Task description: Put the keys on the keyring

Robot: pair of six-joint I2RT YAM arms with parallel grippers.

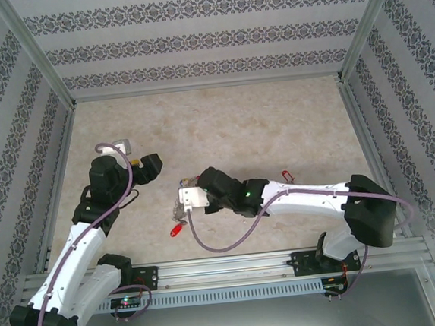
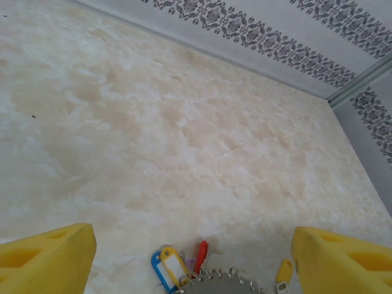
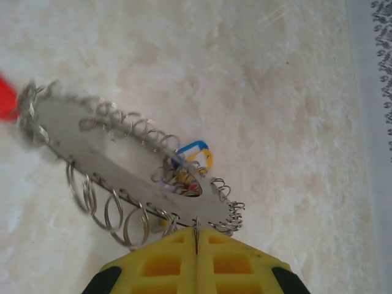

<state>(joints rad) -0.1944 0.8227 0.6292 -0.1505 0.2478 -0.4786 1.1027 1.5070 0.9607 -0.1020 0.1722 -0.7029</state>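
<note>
The keyring (image 3: 116, 147) is a flat grey metal disc fringed with small wire rings. It hangs tilted above the table, and blue and yellow tags (image 3: 199, 153) show behind it. My right gripper (image 3: 196, 236) is shut on one of the wire rings at its edge, near the table's middle (image 1: 184, 200). A red-tagged key (image 1: 176, 230) sits at the keyring's lower end; I cannot tell whether it is attached. My left gripper (image 2: 193, 239) stands wide open, holding nothing, high over the table, off to the left of the keyring. A yellow-tagged key (image 2: 283, 272) lies on the table near the keyring.
A second red tag (image 1: 285, 174) lies on the marble-patterned table (image 1: 260, 129) just behind my right forearm. Patterned walls and metal frame posts (image 1: 349, 52) enclose the table on three sides.
</note>
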